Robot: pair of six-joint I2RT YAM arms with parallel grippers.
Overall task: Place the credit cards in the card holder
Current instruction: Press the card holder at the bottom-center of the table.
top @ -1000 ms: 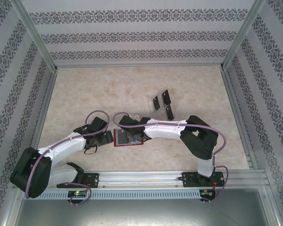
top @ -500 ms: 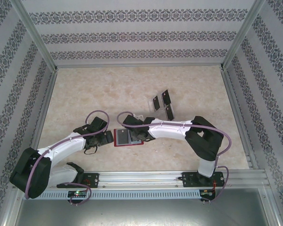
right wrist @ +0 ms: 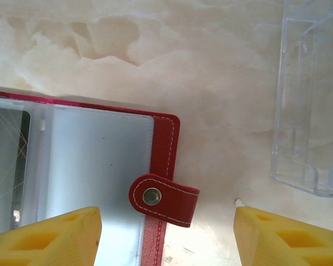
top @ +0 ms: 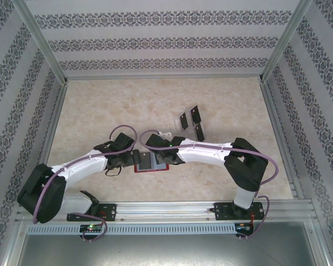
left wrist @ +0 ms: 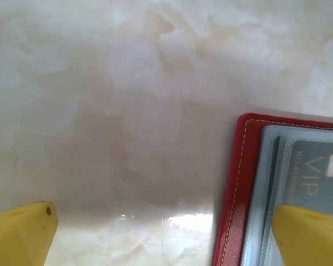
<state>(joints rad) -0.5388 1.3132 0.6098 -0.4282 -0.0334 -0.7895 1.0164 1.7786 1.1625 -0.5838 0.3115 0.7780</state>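
Card holder lies open & flat on the table, toward the near edge, btwn the two grippers. It has a red leather-look cover w/ pale stitching along the rim, rounded corners, and grey-blue clear plastic sleeves inside. In left wrist view the sleeves overlap in layers, and one holds a VIP card that looks grey thru the plastic. In right wrist view the sleeve next to the snap tab shows plain milky, smooth plastic. The sleeve at far left has sth dark behind it w/ fine scratch lines; can't tell more. The tab is a short red strap w/ a stitched edge & round metal snap, lying across the cover's edge. Three credit cards sit in clear plastic beyond the holder & to its right in top view. They sit close together, well apart from the holder: small flat black rectangles w/ pale marks. A clear plastic slotted tray sits near the holder on the tab side, not touching it; it is hard, glossy, w/ see-thru walls & ribs. Left gripper has its jaws spread wide, holding nothing. Its blocky yellow fingertips sit one over bare table, the other over the sleeves at the holder's edge. Right gripper also has its yellow fingers apart w/ nothing clamped: one above the sleeve, the other above bare table near the tray, w/ the tab in the gap. Table top is a beige marble-look, smooth w/ a slight sheen.
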